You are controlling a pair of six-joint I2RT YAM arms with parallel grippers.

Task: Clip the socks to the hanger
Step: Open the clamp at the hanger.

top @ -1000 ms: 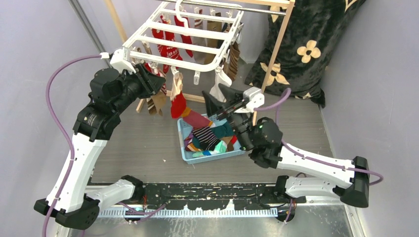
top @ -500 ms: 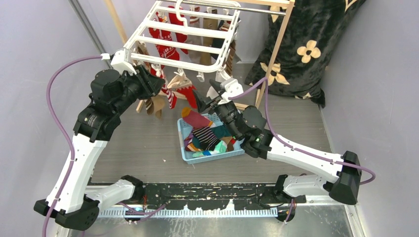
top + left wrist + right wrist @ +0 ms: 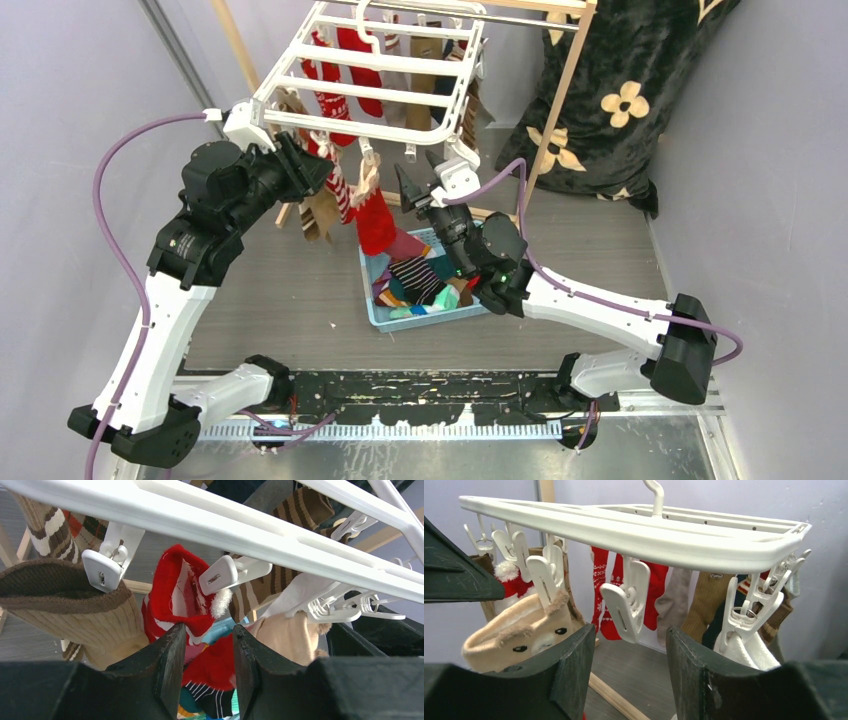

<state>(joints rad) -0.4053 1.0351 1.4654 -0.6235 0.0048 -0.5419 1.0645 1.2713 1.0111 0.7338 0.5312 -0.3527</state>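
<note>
Grey table (image 3: 290,290) below: your left gripper (image 3: 209,632) sits narrowly parted and empty under the hanger (image 3: 240,525) rail, red sock (image 3: 175,595) just beyond. Your right gripper (image 3: 629,635) gapes wide, a peg (image 3: 624,605) just above.

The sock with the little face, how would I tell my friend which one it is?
Find the white hanger with its rows of pegs. On its near edge, beside the red sock with a fluffy white cuff, hangs a red sock with a tan cuff. It alone has two black eyes and fuzzy brown trim, like an animal's face.
</note>
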